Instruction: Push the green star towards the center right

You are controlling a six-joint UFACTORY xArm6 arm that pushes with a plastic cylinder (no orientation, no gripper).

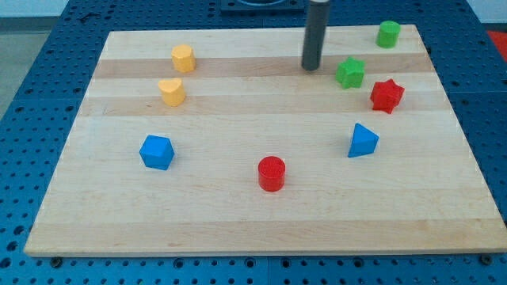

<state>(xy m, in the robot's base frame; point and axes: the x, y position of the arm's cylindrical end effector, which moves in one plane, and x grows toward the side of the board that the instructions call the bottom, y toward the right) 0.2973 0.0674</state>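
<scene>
The rod has no end effector to open or close, and its tip (pixel 310 69) sits just left of the green star (pixel 350 73) near the worktop's (pixel 238 214) top right, so it should probably move right to the star and shove rightward, skirting the red star (pixel 386 96).

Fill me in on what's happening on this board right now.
A robot arm's dark rod is working a wooden board of coloured blocks. My tip sits just to the view's left of the green star, with a small gap showing, placed to shove it rightward. A red star lies just beyond.
</scene>
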